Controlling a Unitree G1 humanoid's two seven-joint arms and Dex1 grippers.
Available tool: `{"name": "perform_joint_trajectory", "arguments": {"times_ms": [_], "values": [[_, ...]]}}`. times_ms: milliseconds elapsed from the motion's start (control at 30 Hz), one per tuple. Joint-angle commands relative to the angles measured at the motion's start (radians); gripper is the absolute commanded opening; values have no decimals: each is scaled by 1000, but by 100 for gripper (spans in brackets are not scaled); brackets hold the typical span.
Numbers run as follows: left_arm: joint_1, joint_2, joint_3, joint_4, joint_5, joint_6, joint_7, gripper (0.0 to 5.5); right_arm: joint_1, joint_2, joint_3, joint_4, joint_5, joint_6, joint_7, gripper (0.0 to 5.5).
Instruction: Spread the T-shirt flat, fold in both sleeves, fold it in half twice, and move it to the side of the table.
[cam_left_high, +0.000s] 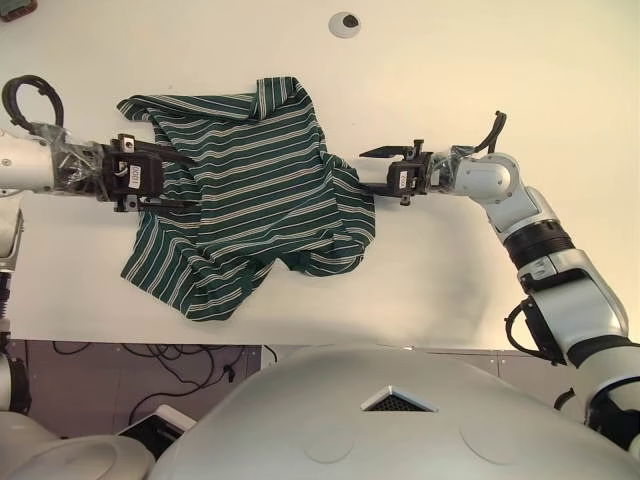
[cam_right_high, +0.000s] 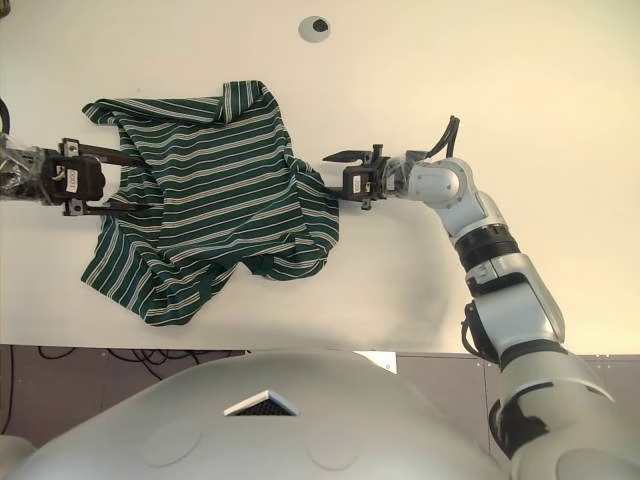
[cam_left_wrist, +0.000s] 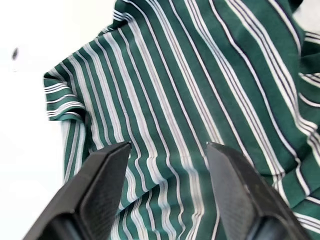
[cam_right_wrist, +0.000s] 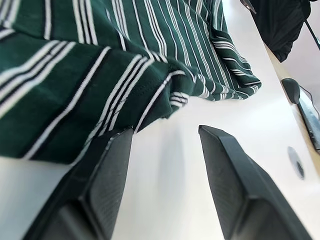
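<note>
Shirt (cam_left_high: 250, 190) lies bunched mid-counter (cam_left_high: 450, 80), so spreading, folds & move all remain; L tool (cam_left_high: 190, 180) & R tool (cam_left_high: 365, 170) gape empty at its sides.

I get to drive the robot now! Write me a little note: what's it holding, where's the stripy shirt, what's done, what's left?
Left end effector: open, over the T-shirt's left edge, gripping nothing.
Right end effector: open, at the shirt's right edge, gripping nothing.
T-shirt: on the white table, rumpled, with its lower right part bunched up.
Done: nothing finished; the shirt is not yet flat.
Left: flatten it, fold in both sleeves, halve it twice, move it to the table's side.
</note>
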Motion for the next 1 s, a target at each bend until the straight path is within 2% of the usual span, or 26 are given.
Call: {"name": "perform_joint_trajectory", "arguments": {"times_ms": [33, 133, 200, 333, 433, 567, 733, 867, 1000], "values": [[80, -1, 21, 4, 18, -56, 22, 274, 80, -210, 14, 63, -85, 68, 76, 240], [123, -22, 7, -27, 32, -93, 42, 274, 140, -401, -31, 53, -35, 110, 167, 240], [146, -48, -21, -49, 46, -114, 49, 274, 182, -478, -75, 36, 33, 135, 218, 240], [181, -160, -168, -91, 359, -191, 213, 274, 273, -537, -148, -66, 167, 176, 283, 240], [156, -214, -245, 2, 538, -257, 341, 274, 361, -561, -198, -184, 289, 203, 351, 240], [137, -245, -230, -29, 466, -313, 404, 274, 331, -507, -299, -253, 384, 189, 303, 240], [179, -161, -281, 41, 515, -247, 322, 274, 294, -396, -352, -395, 516, 240, 290, 240], [255, -76, -340, 132, 511, -148, 217, 274, 267, -277, -307, -476, 461, 291, 215, 240], [294, 53, -321, 215, 508, -123, 235, 274, 267, -208, -227, -452, 355, 294, 185, 240]]}}
